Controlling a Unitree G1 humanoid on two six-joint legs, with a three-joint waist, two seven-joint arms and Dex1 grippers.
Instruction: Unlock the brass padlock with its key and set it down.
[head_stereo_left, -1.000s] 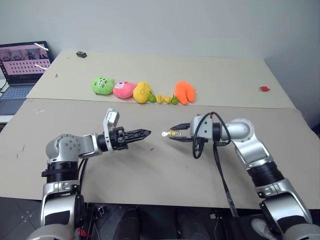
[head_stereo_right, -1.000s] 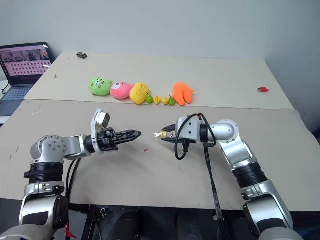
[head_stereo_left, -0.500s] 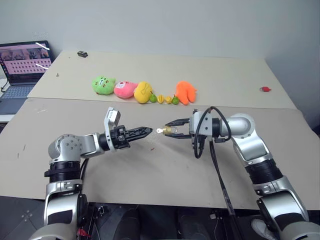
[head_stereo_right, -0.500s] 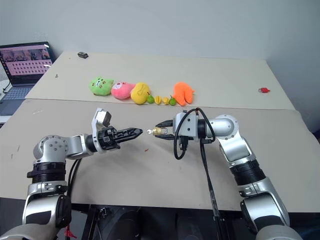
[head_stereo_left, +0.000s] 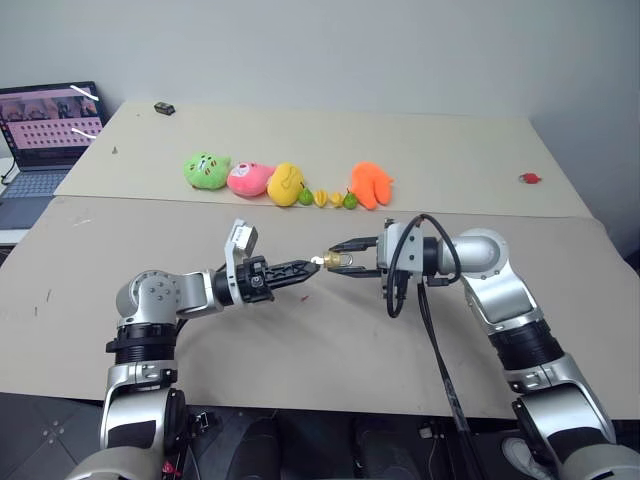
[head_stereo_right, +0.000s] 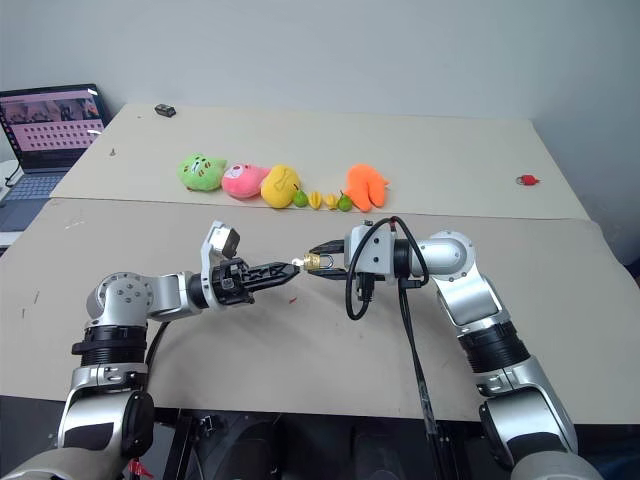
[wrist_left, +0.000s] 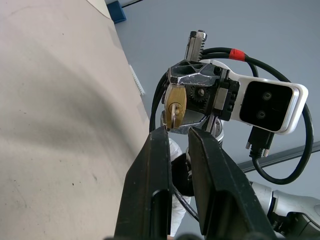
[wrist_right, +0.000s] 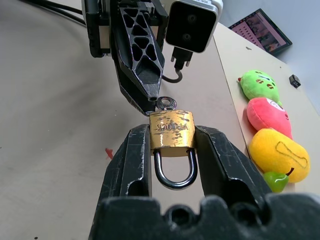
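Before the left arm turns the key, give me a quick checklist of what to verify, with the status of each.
1. Brass padlock clamped between the right gripper fingers: ok.
2. Padlock held up off the table, room to work: ok.
3. Key seated at the padlock body, opposite the shackle: ok; how deep it sits, cannot tell.
4. Left gripper tips at the key head: ok; a firm pinch on it, cannot tell.
5. Shackle closed into the body, lock not yet opened: ok.
6. Plush toys well behind both arms, out of the way: ok.
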